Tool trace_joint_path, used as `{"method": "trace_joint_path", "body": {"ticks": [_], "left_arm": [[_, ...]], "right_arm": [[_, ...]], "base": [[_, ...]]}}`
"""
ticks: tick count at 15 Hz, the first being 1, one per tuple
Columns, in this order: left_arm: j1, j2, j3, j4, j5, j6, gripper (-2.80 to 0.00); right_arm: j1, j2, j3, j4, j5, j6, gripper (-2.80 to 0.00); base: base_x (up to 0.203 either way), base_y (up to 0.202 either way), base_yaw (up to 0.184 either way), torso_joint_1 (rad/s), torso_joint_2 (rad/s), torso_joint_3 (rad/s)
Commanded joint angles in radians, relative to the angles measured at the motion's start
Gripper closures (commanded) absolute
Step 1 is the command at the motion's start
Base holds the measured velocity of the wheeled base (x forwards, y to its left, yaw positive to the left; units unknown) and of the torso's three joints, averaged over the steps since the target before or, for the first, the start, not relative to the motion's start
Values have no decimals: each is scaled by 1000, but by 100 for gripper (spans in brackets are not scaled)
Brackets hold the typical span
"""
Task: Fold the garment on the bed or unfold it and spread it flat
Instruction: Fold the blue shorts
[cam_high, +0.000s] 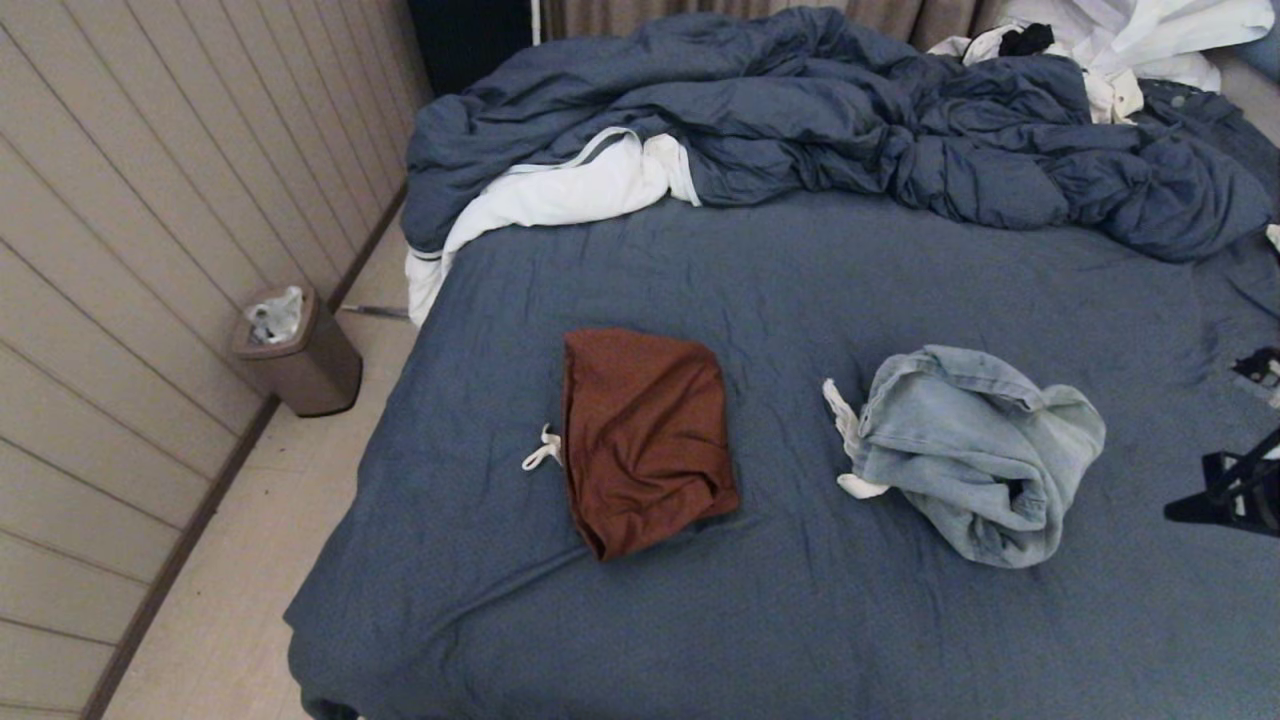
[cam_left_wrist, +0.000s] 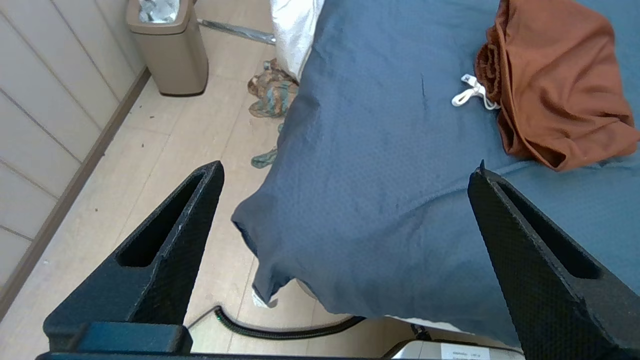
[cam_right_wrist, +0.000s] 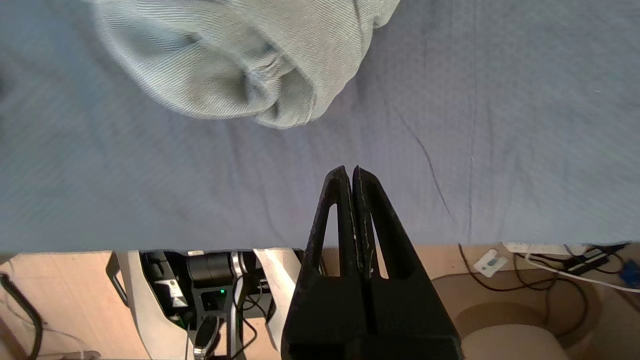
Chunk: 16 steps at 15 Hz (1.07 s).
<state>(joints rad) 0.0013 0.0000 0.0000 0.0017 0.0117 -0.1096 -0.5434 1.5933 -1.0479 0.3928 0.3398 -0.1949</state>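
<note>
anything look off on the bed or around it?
Yes. The duvet is heaped unmade at the far end. The light blue garment lies bunched up, unlike the folded rust-brown one. A patterned cloth lies dropped on the floor beside the bed.

Right claw (cam_high: 1225, 490) — cut off at frame edge; duvet (cam_high: 850, 120) too.

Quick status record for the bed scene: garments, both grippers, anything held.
bed: slate-blue sheet, duvet bunched at far end
rust-brown garment: folded, left of centre
light-blue garment: crumpled heap, right of centre
left gripper: open, over the bed's near corner, empty
right gripper: shut, empty, apart from light-blue garment
</note>
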Motion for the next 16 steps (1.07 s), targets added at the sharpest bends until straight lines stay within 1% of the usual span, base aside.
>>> {"method": "trace_joint_path", "body": {"ticks": [1, 3, 5, 7, 11, 13, 15, 16], "left_arm": [[0, 2, 0, 0, 1, -1, -280], [0, 2, 0, 0, 1, -1, -280], [0, 2, 0, 0, 1, -1, -280], [0, 2, 0, 0, 1, -1, -280], [0, 2, 0, 0, 1, -1, -280], [0, 2, 0, 0, 1, -1, -280], [0, 2, 0, 0, 1, -1, -280], [0, 2, 0, 0, 1, -1, -280]], "right_arm": [[8, 117, 9, -58, 1, 11, 0], [35, 192, -3, -108, -7, 34, 0], [81, 264, -41, -153, -45, 70, 0], [139, 303, -112, -186, -64, 150, 0], [226, 372, -294, -188, -79, 278, 0], [262, 410, -371, -187, -117, 310, 0], [293, 450, -446, -188, -176, 333, 0], [307, 470, -493, -190, -213, 359, 0]], "base": [[0, 0, 0, 0, 0, 0], [0, 0, 0, 0, 0, 0], [0, 0, 0, 0, 0, 0], [0, 0, 0, 0, 0, 0], [0, 0, 0, 0, 0, 0], [0, 0, 0, 0, 0, 0], [0, 0, 0, 0, 0, 0], [0, 0, 0, 0, 0, 0]]}}
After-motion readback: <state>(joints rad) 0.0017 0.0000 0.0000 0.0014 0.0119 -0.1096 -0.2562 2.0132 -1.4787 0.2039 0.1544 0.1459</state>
